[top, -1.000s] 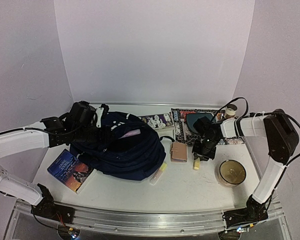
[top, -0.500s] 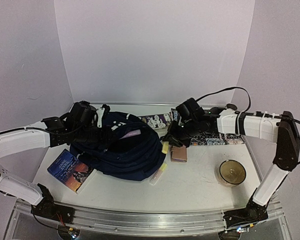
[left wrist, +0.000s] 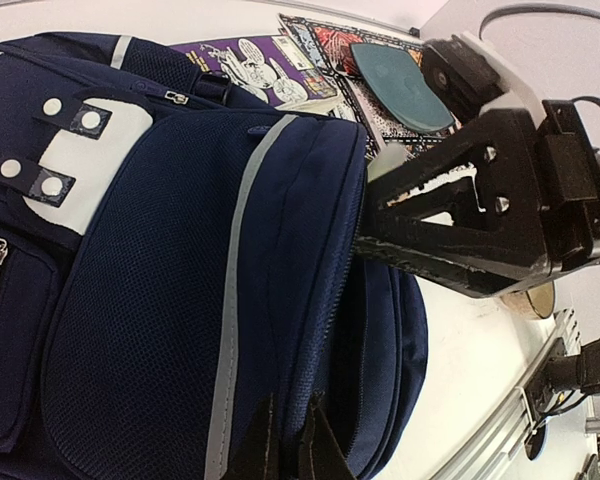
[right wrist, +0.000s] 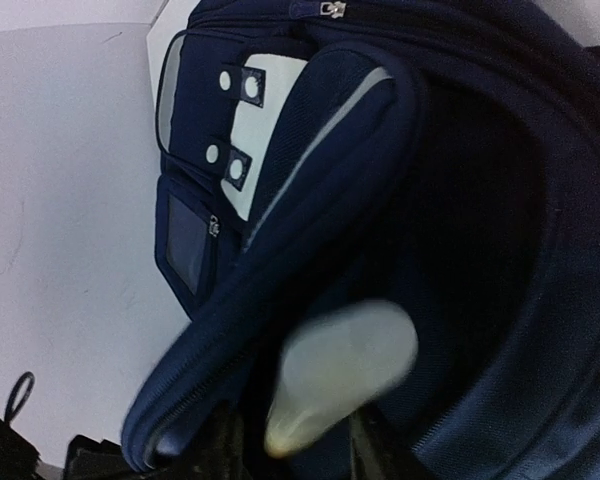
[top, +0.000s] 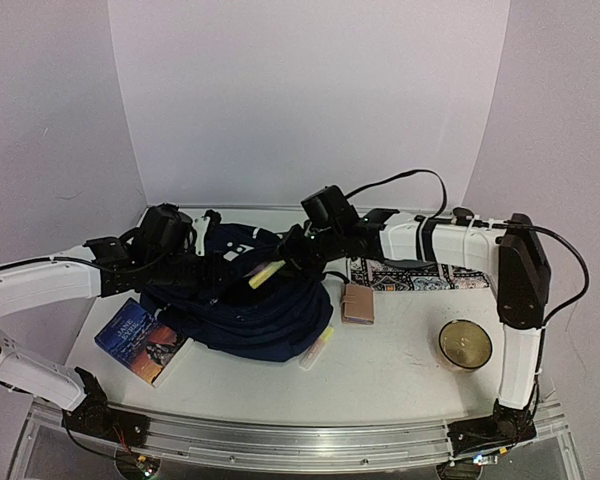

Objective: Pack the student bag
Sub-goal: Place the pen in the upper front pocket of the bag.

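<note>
My right claw (top: 283,262) hangs over the student bag (top: 250,315) — its open mouth sits straight ahead, just below my fingertips. The yellow highlighter (top: 265,273) points lengthwise into it, and I'm gripping it. My left claw (left wrist: 285,455) is farther left, pinched shut on the bag's rim. No labels I can read.

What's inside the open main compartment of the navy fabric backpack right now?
A pale yellow tube-shaped item shows at the mouth of the navy fabric backpack. Deeper in is dark; any other contents are hidden by the fabric.
</note>
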Controlling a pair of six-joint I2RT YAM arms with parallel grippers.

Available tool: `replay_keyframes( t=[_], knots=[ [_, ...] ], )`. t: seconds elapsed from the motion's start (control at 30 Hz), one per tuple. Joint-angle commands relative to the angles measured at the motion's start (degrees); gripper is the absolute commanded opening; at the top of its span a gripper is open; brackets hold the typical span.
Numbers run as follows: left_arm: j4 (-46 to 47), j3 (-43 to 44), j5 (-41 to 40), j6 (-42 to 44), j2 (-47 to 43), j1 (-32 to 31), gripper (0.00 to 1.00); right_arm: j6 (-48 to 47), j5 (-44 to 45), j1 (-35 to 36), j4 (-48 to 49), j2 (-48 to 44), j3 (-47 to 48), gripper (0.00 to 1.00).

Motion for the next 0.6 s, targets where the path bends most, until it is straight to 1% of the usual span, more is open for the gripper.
replay_keyframes(
  t=[0.0, 0.03, 0.1, 0.23, 0.3, 0.43, 0.57],
  knots=[
    [5.53, -0.01, 1.1, -1.29, -2.85, -0.32, 0.0, -0.41, -0.87, 0.7, 0.87, 0.85, 4.0, 0.49],
    [5.53, -0.18, 0.72, -1.22, -3.15, -0.41, 0.0, -1.3, -0.59, 0.71, 0.89, 0.59, 3.68, 0.53],
    [5.29, -0.46, -0.47, -0.93, -3.46, -0.29, 0.0, -2.82, -0.02, 0.71, 0.5, -0.5, 2.81, 0.56],
    [3.53, -0.07, -2.58, 0.38, -3.55, -0.26, 0.0, -6.5, 2.22, 0.72, -1.39, -3.78, -1.19, 0.57],
    [2.35, 0.53, -5.01, 1.21, -3.43, -0.26, 0.0, -8.45, 3.7, 0.69, -3.1, -5.48, -3.31, 0.58],
    [-0.72, 2.4, -9.47, 2.92, -3.11, -0.26, 0.0, -11.73, 9.71, 0.71, -10.19, -9.98, -8.4, 0.58],
    [-3.62, 3.98, -13.69, 4.66, -3.1, -0.15, 0.0, -12.62, 14.57, 0.7, -15.99, -13.52, -13.41, 0.59]
  ],
)
